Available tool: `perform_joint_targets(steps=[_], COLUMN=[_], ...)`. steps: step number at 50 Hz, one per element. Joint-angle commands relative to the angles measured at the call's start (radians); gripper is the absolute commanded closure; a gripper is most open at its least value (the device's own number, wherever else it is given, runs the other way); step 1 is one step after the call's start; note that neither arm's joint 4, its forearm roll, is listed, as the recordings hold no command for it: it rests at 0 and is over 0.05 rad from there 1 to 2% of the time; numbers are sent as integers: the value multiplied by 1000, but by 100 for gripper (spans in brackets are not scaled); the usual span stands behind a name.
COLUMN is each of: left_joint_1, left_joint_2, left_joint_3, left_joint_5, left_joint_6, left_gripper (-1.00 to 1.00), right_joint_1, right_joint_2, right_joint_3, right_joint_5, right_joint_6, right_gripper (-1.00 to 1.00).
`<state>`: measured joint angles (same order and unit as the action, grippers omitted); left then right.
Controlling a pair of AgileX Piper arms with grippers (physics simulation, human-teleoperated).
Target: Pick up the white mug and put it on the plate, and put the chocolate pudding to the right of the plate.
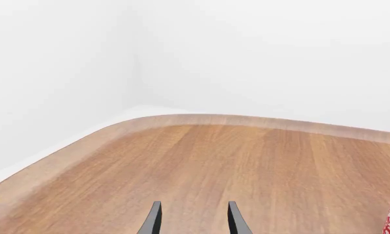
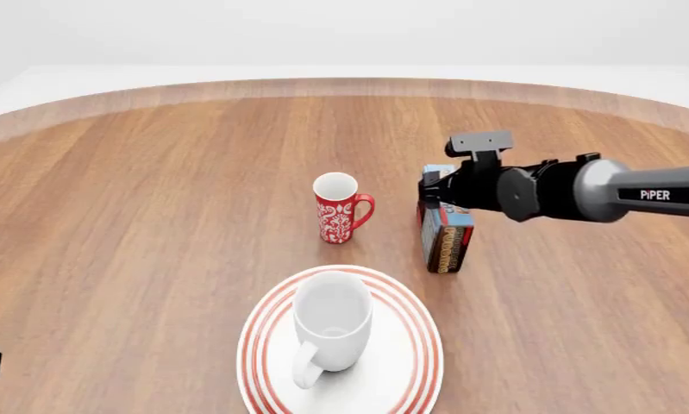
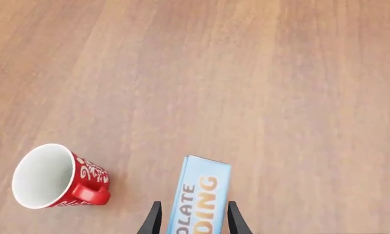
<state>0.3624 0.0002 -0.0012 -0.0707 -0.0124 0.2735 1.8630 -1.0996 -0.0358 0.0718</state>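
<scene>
- White mug (image 2: pixel 331 326) upright on plate (image 2: pixel 419 362), handle toward cam; step 1 judged done.
- L gripper (image 1: pixel 192 220): fingers apart, empty, far off.
- R gripper (image 3: pixel 192 219): fingers straddle chocolate pudding (image 3: pixel 198 199); contact unclear. Carton on edge, behind-right of plate, long axis along fingers.

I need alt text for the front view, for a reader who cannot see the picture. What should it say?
The right gripper comes in from the right with its fingers on either side of the chocolate pudding carton, beyond and right of the plate. The white mug stands upright on that plate, and a red patterned mug stands on the wooden table behind it.
</scene>
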Motion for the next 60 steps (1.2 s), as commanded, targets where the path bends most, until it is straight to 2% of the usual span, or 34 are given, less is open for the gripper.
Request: perform_joint_targets(steps=[1,25,26,60], left_joint_1=[1,1,2,-2], left_joint_2=[0,0,0,0], left_joint_3=[0,0,0,0], left_joint_5=[0,1,0,0], left_joint_6=[-1,-3,-4,-1], left_gripper=[-100,-100,-100,-100], right_joint_1=[-7,-10,-14,9], right_joint_2=[26,47,44,-45], right_joint_3=[-12,-22,-18,8], right_joint_5=[15,33,30,54], right_joint_6=[-1,0,-2,20], right_gripper=[-100,-100,100,100])
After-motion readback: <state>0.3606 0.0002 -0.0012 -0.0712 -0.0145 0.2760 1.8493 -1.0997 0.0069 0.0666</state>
